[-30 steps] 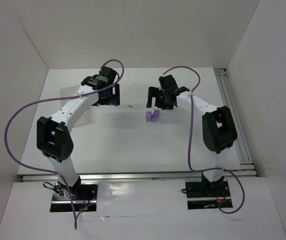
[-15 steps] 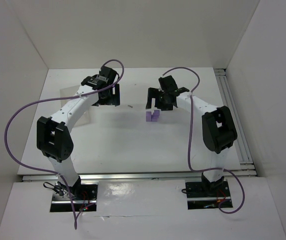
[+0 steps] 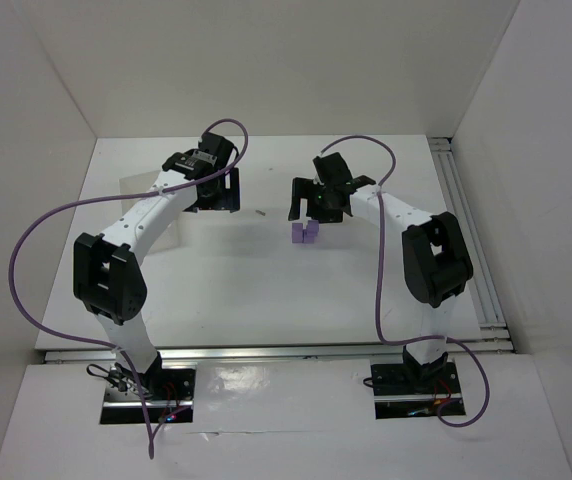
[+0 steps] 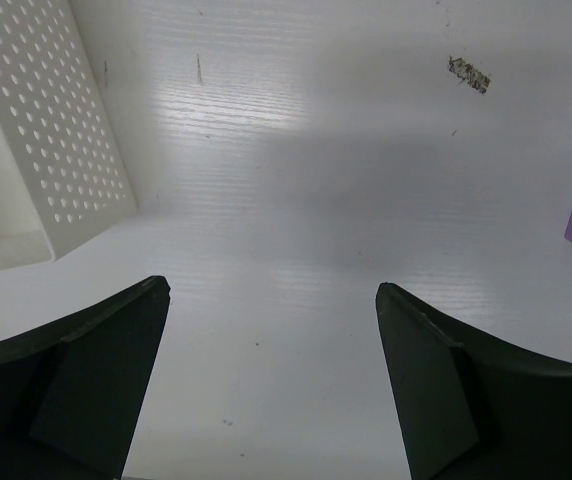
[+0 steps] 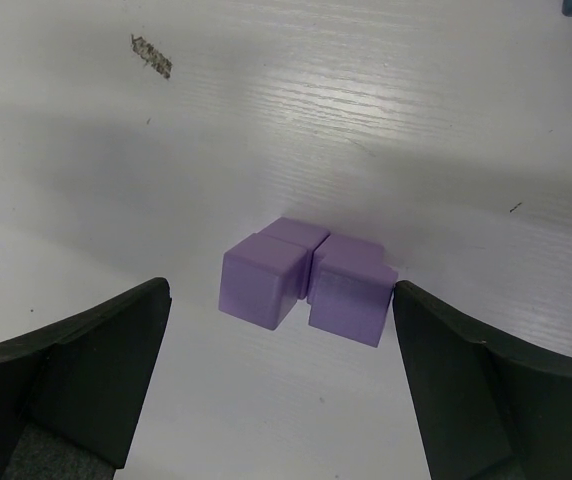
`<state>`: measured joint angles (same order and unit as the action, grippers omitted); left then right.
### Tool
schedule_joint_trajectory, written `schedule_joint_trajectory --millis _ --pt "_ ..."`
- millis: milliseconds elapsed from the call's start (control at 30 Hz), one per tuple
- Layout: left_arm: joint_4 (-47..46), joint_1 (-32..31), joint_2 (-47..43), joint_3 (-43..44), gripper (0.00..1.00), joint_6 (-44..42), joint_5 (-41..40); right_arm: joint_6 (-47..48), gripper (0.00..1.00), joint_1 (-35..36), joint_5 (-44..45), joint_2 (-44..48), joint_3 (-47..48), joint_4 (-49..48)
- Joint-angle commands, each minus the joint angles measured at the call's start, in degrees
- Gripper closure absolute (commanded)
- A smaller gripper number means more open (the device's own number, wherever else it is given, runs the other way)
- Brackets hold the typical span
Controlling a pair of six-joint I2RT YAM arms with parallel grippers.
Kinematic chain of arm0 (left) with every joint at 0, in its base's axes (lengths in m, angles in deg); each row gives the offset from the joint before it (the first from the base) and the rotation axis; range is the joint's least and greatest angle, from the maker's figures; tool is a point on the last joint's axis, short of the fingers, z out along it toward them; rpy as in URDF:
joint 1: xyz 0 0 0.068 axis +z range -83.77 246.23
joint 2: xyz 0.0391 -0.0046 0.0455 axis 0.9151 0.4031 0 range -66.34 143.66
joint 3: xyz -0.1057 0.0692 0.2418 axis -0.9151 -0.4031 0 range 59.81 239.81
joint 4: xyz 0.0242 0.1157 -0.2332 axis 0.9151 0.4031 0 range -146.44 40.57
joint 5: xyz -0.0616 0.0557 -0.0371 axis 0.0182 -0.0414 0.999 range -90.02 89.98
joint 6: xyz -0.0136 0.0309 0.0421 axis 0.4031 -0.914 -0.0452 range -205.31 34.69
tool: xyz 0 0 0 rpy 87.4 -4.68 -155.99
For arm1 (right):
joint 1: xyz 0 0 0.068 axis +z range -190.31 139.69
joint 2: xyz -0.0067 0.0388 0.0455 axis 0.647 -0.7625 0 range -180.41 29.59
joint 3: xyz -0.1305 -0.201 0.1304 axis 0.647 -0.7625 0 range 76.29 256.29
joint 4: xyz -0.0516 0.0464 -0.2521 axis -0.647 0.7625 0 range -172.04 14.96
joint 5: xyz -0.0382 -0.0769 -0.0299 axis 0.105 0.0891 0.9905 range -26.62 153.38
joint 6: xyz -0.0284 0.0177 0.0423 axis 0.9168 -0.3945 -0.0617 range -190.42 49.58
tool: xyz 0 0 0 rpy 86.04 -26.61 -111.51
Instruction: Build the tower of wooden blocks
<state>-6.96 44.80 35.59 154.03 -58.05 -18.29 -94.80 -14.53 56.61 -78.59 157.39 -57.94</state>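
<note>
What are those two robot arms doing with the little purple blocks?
The right gripper hangs over a small cluster of purple blocks on the table, jaws wide open on either side, holding nothing. The left gripper, also open and empty, hovers over bare table beside a white perforated tray. No tower is built yet.

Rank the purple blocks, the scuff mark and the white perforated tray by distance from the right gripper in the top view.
1. purple blocks, just below the right gripper, between its open fingers.
2. scuff mark, a little to its left.
3. white perforated tray, far left side.
</note>
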Motion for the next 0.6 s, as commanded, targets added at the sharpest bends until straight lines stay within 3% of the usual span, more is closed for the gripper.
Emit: schedule_joint_trajectory --millis 0,567 --pt "-0.17 0.07 -0.50 0.53 0.03 0.59 -0.99 -0.14 0.01 1.02 -0.53 -0.19 0.99 -0.45" --pt "-0.17 0.07 -1.03 0.00 0.03 0.59 -0.99 0.39 0.01 2.08 1.84 -0.72 2.04 1.13"
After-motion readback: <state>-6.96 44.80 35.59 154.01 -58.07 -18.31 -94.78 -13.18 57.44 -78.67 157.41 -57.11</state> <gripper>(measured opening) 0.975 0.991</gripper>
